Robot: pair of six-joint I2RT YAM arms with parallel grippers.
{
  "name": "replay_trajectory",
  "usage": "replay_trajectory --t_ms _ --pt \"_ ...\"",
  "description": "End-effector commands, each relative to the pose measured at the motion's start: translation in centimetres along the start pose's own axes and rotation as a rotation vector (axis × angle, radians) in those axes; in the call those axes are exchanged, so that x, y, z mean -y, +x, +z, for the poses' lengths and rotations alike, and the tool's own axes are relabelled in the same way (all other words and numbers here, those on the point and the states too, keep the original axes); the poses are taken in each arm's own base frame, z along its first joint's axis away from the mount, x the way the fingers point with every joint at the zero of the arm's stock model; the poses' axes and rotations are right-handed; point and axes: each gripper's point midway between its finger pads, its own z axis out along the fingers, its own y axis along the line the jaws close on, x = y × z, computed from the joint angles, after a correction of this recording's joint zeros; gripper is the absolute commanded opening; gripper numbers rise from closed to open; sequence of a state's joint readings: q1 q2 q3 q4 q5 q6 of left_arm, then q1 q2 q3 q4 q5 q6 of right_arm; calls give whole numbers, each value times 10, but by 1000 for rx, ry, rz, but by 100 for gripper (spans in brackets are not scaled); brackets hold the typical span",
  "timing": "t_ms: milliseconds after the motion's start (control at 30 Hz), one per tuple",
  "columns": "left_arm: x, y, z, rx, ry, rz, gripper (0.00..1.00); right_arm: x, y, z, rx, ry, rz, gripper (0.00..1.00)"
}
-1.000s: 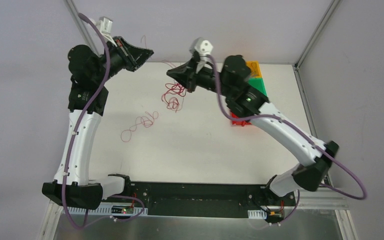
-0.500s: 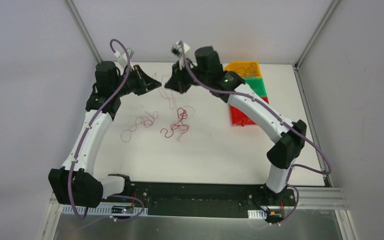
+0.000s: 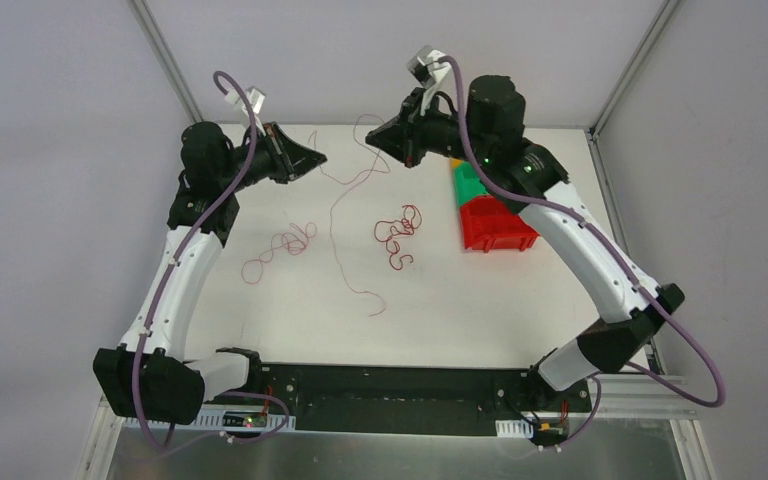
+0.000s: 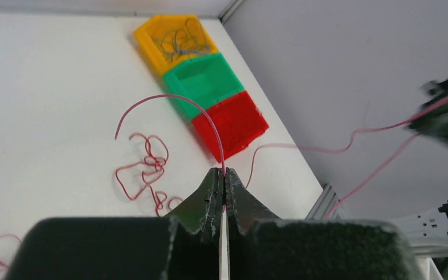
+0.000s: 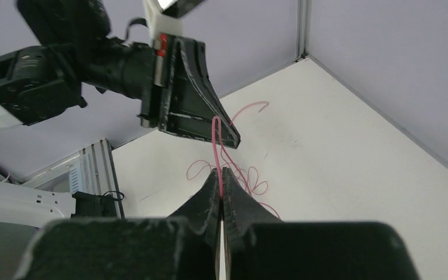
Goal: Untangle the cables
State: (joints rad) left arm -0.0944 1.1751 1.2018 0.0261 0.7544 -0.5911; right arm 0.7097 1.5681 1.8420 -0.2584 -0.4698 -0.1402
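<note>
My left gripper (image 3: 316, 160) and right gripper (image 3: 378, 137) hang close together above the table's far side, each shut on a thin red cable. In the left wrist view the jaws (image 4: 223, 173) pinch a red strand (image 4: 181, 100) that arcs up and left. In the right wrist view the jaws (image 5: 220, 171) pinch a red strand (image 5: 214, 137) rising towards the left gripper (image 5: 232, 139). One long red cable (image 3: 331, 235) trails from between the grippers down across the table. A small red tangle (image 3: 398, 232) lies to its right, and a looped red cable (image 3: 278, 250) lies to its left.
A row of bins stands at the far right: orange (image 4: 151, 36) holding grey wire coils, green (image 3: 470, 182) and red (image 3: 495, 222). Grey walls and aluminium frame posts (image 3: 165, 60) enclose the table's far side. The arm bases sit along the near edge (image 3: 390, 385).
The right gripper has swung slightly to the right. A long red strand has come out of the tangle, which now lies smaller on the table nearer the bins. The left gripper has dropped lower.
</note>
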Motion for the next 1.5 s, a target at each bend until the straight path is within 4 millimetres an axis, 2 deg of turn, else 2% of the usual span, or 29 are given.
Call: replay_trajectory --t_ms 0,100,300,400,467,500,600,667,733,800,933,1000,1133,1267,1367,1467 --pt "-8 49 2 -121 39 -37 0 -14 -32 -36 119 21 -90 0" --pt "-14 84 1 -215 48 -62 0 -6 -42 -51 155 71 -121 0" --pt "-22 152 2 -404 69 -98 0 19 -78 -75 241 184 -159 0" --pt "-30 174 3 -456 57 -113 0 22 -90 -84 268 206 -164 0" --pt "-35 172 7 -457 45 -103 0 22 -91 -87 273 207 -170 0" --pt "-34 166 10 -453 45 -90 5 22 -91 -89 270 208 -177 0" --pt "-26 145 19 -421 71 -41 33 25 -89 -95 255 226 -196 0" --pt "-20 133 22 -402 95 -2 56 28 -88 -101 251 236 -211 0" --pt "-8 118 22 -376 140 64 69 30 -90 -108 252 243 -220 0" --pt "3 99 21 -333 176 143 78 29 -90 -112 246 236 -221 0" --pt "34 63 26 -245 303 301 87 22 -84 -114 220 197 -219 0" --pt "48 50 31 -215 364 350 98 20 -82 -112 209 175 -210 0" --pt "66 41 43 -164 482 498 99 17 -84 -107 206 147 -185 0" --pt "76 53 64 -139 559 578 99 15 -90 -103 218 126 -167 0" --pt "72 57 85 -112 589 544 99 13 -92 -100 218 110 -164 0" --pt "91 73 91 -145 695 455 99 19 -92 -98 217 131 -171 0"
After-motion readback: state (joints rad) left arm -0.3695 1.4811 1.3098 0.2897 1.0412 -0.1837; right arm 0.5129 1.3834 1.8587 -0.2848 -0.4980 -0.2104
